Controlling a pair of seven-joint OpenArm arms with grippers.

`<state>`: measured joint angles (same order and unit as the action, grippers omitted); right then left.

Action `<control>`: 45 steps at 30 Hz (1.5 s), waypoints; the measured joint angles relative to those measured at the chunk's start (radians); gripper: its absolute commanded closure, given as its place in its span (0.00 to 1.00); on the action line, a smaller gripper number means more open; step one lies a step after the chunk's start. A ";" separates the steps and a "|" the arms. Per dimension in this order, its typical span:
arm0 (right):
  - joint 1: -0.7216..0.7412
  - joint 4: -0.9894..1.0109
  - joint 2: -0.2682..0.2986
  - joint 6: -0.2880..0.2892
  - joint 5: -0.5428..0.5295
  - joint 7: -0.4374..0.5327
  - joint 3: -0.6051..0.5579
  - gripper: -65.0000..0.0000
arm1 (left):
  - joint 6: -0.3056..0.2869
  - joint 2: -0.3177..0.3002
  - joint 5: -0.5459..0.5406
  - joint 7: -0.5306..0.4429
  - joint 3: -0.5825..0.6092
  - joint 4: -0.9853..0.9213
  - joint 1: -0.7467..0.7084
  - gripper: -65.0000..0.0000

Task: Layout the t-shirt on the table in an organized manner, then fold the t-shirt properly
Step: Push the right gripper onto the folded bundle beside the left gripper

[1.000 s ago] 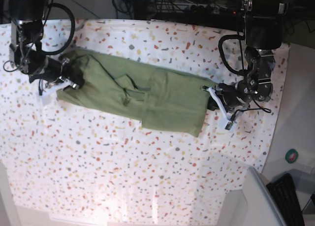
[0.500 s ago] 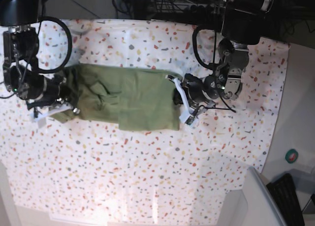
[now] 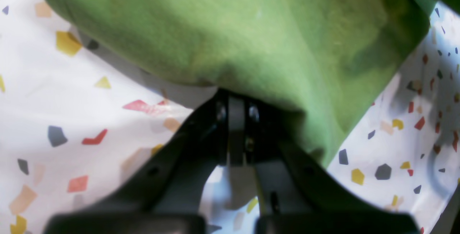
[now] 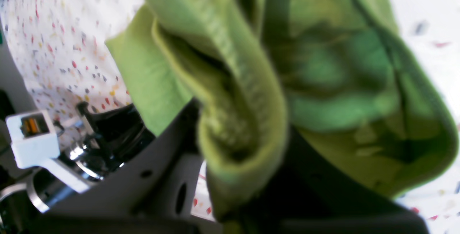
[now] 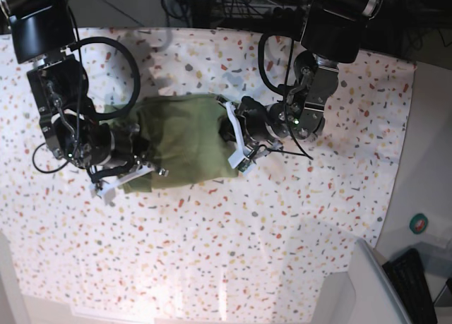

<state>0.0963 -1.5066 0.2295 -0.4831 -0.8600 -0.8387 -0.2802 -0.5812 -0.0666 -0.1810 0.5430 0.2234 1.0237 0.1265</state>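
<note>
The olive-green t-shirt lies bunched in a short heap on the speckled table, between my two grippers. My left gripper is at the shirt's right end, its jaws closed on the cloth's edge; the left wrist view shows the shirt draped over the closed gripper. My right gripper is at the shirt's left end; in the right wrist view a thick folded hem of the shirt is pinched in the gripper.
The table's right edge drops to a grey floor with a small green roll. A pale bin corner sits at the lower right. Cables and dark equipment line the far edge.
Both grippers have moved toward each other with the shirt held. The shirt went from a long stretched strip to a short bunched heap. The right gripper also moved up.
</note>
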 measured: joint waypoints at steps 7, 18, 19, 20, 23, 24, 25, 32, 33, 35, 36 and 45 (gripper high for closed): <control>0.012 -0.002 -0.080 -0.041 0.003 -0.003 -0.023 1.00 | -0.003 0.000 0.000 0.001 0.000 0.000 0.000 1.00; 0.055 0.023 -0.112 -0.044 0.008 0.007 -0.108 1.00 | -0.003 0.000 -0.004 0.001 0.000 -0.001 0.000 1.00; 0.055 0.027 -0.111 -0.048 0.013 0.008 -0.109 1.00 | -0.003 -0.001 -0.003 0.003 0.000 -0.001 0.001 1.00; 0.055 0.027 -0.108 -0.052 0.014 0.007 -0.110 1.00 | -0.003 -0.001 -0.003 0.003 0.000 -0.001 0.000 1.00; 0.061 0.028 -0.130 -0.052 0.018 0.009 -0.127 1.00 | -0.003 -0.001 -0.003 0.003 0.000 -0.001 0.001 1.00; 0.067 0.029 -0.140 -0.051 0.018 0.008 -0.144 1.00 | -0.003 0.000 -0.003 0.002 0.000 -0.001 0.000 1.00; 0.072 0.031 -0.148 -0.052 0.006 0.006 -0.158 1.00 | -0.003 0.000 -0.003 0.002 0.000 -0.001 0.000 1.00; 0.089 0.114 -0.144 -0.050 0.006 0.008 -0.193 1.00 | -0.004 -0.001 -0.003 0.003 -0.001 -0.001 0.001 1.00; 0.091 0.127 -0.142 -0.051 0.008 0.007 -0.193 1.00 | -0.004 -0.001 -0.003 0.002 -0.001 -0.001 0.000 1.00; 0.093 0.135 -0.142 -0.051 0.010 0.008 -0.193 1.00 | -0.005 -0.001 -0.003 0.003 -0.001 -0.001 0.000 1.00; 0.096 0.135 -0.143 -0.051 0.010 0.008 -0.193 1.00 | -0.004 -0.001 -0.003 0.002 -0.001 -0.001 0.000 1.00; 0.097 0.135 -0.145 -0.051 0.006 0.077 -0.195 1.00 | -0.007 -0.022 0.002 0.021 -0.001 0.071 -0.042 1.00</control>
<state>0.1928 -1.3712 0.0849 -0.5346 -0.8536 -0.7616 -0.4751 -0.5880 -0.0887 -0.1795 0.5636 0.2226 1.0950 0.0841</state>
